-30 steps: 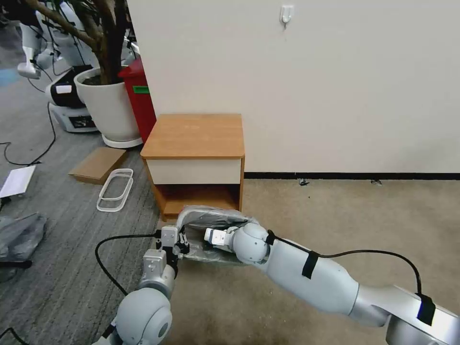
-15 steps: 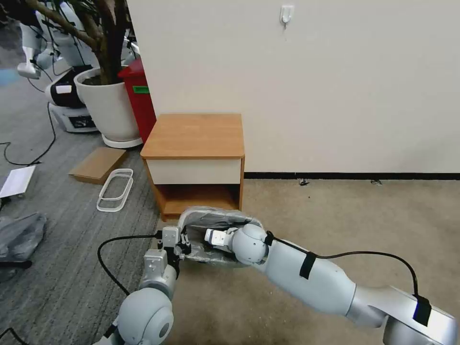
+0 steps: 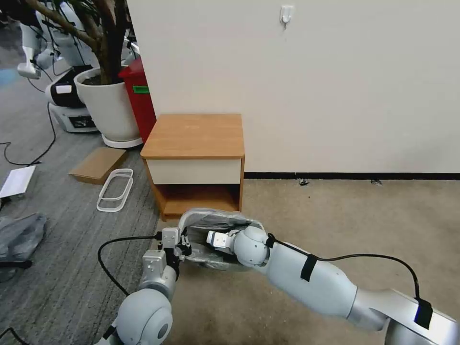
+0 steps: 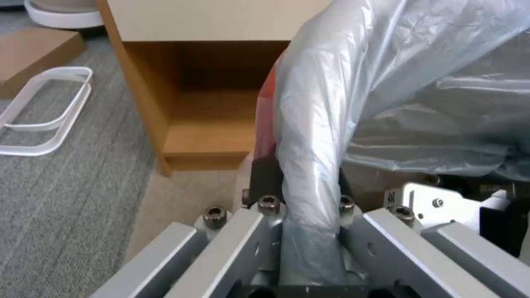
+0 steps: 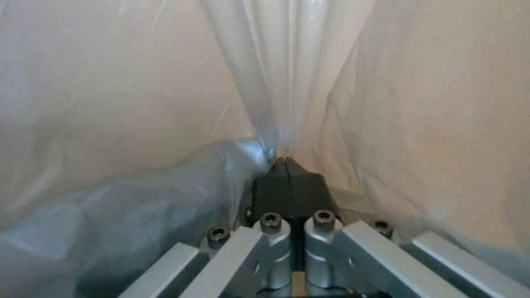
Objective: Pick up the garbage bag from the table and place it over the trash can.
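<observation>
Two grippers hold one thin film, and that is the main risk here; the left gripper (image 3: 184,249) has its fingers (image 4: 265,178) clamped on a bunched rope of the garbage bag (image 3: 218,225), while the right gripper (image 5: 288,165), reaching in from the other side, has its fingers pressed together on a pleat of the same bag; if the two pull apart too hard, the film will likely tear or slip out of one grip, and a slipped edge would probably fall back inside rather than sit over the rim; the bag is translucent grey, wrinkled and glossy, its mouth arched open on the floor just in front of the bench (image 3: 194,136), below that cabinet's lower shelf; it appears draped around the trash can, though the bin itself is hidden by film and arms, so how much of the rim is covered cannot be told; the bench top lies bare.
</observation>
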Controlling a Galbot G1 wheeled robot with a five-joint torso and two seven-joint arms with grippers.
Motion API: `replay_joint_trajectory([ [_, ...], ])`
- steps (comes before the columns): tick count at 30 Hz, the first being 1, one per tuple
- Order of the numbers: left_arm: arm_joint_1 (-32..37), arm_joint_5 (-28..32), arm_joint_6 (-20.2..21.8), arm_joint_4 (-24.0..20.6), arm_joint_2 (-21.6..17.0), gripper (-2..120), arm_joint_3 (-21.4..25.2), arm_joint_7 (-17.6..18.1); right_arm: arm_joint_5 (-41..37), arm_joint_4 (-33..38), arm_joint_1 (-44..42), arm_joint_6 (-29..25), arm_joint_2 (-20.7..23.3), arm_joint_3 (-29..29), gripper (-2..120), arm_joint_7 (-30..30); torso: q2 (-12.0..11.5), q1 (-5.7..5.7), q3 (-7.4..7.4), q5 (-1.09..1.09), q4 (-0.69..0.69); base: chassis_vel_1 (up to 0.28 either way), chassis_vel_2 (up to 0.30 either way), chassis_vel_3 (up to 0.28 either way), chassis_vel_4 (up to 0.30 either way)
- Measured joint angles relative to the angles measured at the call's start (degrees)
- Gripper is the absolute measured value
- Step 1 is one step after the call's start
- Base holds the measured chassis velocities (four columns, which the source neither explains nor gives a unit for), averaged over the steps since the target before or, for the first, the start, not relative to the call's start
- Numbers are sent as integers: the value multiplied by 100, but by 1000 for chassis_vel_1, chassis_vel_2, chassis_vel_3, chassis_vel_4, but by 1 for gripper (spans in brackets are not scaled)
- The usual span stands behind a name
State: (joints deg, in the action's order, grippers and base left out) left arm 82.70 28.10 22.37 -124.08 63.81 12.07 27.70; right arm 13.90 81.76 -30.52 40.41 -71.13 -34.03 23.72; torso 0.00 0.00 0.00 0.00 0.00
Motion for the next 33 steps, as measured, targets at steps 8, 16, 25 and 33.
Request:
replay_joint_trajectory([
  [8,-47,88,5,30,-9,2,10,27,-5,63,8,0,2,1,0,0,0,0,0,0,0,0,0,0,0],
  [16,-180,412,105,102,-30,2,20,224,-73,278,28,1,59,9,0,0,0,0,0,0,0,0,0,0,0],
  [25,-281,482,110,218,-50,2,28,250,-299,706,68,2,321,31,0,-11,0,0,0,0,0,0,0,0,0],
  [33,-468,668,110,395,-72,2,19,307,-915,1747,135,3,932,89,0,-180,0,0,0,0,0,0,0,0,0],
])
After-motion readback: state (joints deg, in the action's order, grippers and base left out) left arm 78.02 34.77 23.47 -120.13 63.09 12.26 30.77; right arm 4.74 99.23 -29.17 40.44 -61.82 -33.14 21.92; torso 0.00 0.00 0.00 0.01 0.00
